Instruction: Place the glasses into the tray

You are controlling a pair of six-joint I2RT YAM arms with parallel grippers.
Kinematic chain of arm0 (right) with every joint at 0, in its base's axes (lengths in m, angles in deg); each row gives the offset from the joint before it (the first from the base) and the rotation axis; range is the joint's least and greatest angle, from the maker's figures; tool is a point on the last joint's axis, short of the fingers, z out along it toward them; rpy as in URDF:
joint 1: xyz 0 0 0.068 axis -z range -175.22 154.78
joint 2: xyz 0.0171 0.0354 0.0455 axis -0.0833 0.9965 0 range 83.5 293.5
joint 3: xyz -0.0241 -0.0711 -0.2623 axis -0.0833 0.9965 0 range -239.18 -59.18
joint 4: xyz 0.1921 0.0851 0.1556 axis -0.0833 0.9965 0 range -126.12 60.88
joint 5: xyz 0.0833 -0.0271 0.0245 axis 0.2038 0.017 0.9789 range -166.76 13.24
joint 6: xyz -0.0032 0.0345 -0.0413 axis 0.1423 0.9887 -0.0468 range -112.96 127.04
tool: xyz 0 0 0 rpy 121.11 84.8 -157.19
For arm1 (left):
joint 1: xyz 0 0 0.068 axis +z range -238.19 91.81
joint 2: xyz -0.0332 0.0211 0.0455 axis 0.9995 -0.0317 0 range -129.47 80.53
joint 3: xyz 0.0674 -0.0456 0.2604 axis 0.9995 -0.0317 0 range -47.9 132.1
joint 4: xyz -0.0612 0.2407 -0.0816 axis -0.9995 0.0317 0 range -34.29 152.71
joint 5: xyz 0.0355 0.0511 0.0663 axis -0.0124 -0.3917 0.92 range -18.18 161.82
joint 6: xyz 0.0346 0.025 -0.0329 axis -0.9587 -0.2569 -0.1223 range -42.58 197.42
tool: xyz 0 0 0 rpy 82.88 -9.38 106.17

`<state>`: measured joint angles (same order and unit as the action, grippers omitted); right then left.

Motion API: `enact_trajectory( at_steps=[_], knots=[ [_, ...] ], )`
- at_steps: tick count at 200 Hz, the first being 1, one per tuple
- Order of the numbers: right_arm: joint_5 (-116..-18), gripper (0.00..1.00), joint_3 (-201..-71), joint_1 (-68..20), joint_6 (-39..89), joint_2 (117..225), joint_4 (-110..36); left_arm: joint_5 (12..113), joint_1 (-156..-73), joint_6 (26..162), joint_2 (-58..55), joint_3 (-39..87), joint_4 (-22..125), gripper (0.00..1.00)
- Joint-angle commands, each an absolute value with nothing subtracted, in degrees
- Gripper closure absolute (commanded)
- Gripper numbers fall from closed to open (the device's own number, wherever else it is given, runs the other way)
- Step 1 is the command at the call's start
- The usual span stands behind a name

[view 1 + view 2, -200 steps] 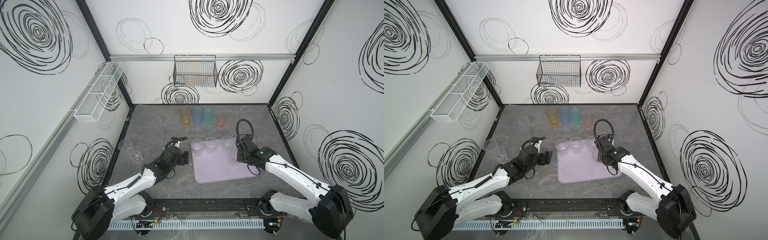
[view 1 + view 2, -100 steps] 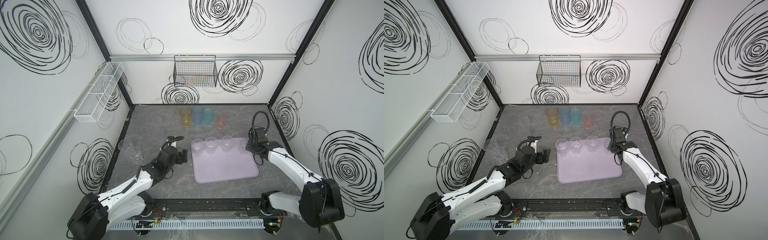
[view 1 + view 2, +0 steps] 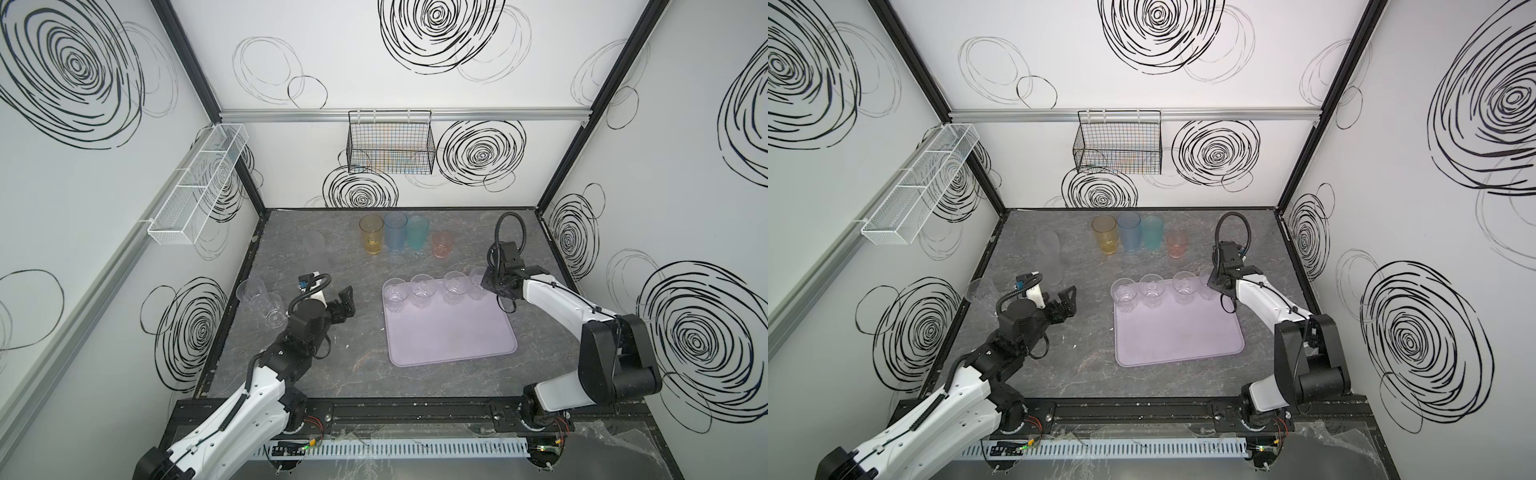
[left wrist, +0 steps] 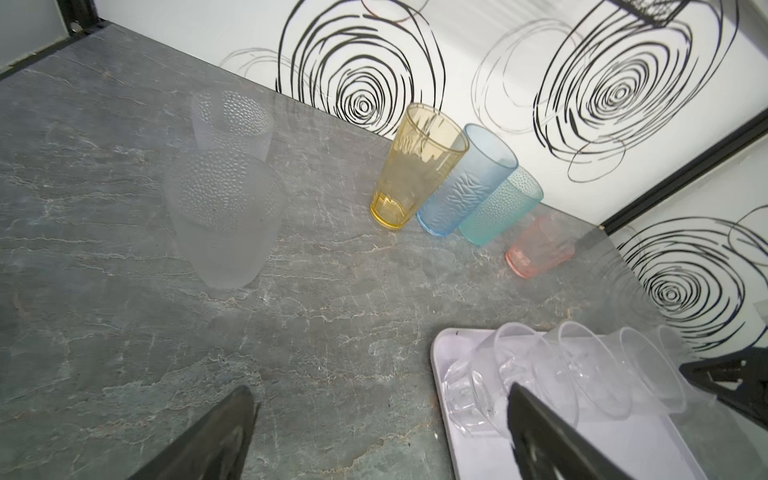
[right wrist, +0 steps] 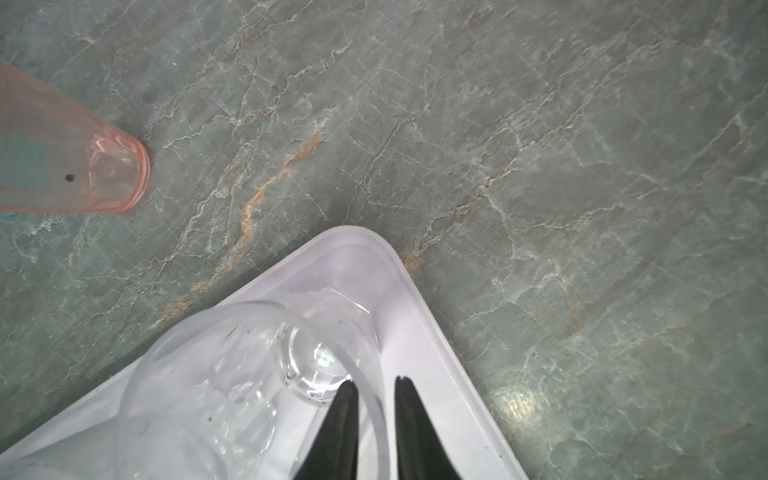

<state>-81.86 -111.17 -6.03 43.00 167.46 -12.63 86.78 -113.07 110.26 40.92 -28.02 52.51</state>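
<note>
At the far right corner of the tray (image 3: 453, 345), your right claw (image 5: 376, 399) straddles the rim of the corner glass (image 5: 266, 374), one finger inside and one outside, parted only a little. You cannot tell whether it pinches the wall or stands free of it. That rim hold, I judge, suits a tumbler too broad to span.

The corner glass stands upright, last in the row of clear glasses (image 3: 423, 286) hugging the far rim, which leaves the near floor bare for more.

Your left claw (image 4: 379, 390) gapes wide and empty above the table (image 3: 353, 374), seemingly ready for a frosted glass (image 4: 224, 220).

Count them:
- four clear in the tray
- two frosted and two loose clear glasses (image 3: 251, 291) on the table's left side
- four tinted at the back: amber glass (image 3: 371, 235), blue glass (image 3: 395, 232), teal glass (image 3: 417, 232), pink glass (image 3: 441, 244)

Eight wait outside.
</note>
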Motion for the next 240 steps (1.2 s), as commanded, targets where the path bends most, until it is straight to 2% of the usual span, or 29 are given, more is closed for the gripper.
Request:
enact_trajectory(
  at_steps=[1,30,49,104,136,171,197,240],
  knots=[
    [-82.7,0.72,-112.4,-6.2,42.7,166.9,-11.5,87.5,-112.1,109.3,39.5,-26.6,50.8,0.01],
    [-83.2,0.56,-114.4,-7.4,42.6,165.3,-10.1,86.7,-112.2,108.5,33.8,-23.4,51.7,0.04],
    [-84.0,0.52,-116.5,-9.7,42.5,163.8,-8.2,88.2,-112.0,107.3,31.8,-20.5,52.8,0.05],
    [-79.7,0.48,-115.8,-21.7,41.7,158.0,-12.7,80.4,-107.0,95.8,22.1,-5.3,59.1,0.06],
    [-81.6,0.47,-116.8,-28.1,42.0,158.0,-11.8,77.9,-103.6,92.4,18.4,-1.0,63.3,0.06],
    [-77.8,0.46,-113.7,-33.6,43.0,156.8,-16.5,75.5,-95.9,92.1,17.2,0.4,64.9,0.07],
    [-74.9,0.46,-111.9,-37.1,44.6,158.5,-20.0,73.9,-92.3,94.5,17.8,0.7,67.7,0.12],
    [-72.5,0.46,-111.8,-42.0,44.9,163.2,-23.0,82.9,-90.3,101.2,28.4,-9.8,71.2,0.16]
  ],
)
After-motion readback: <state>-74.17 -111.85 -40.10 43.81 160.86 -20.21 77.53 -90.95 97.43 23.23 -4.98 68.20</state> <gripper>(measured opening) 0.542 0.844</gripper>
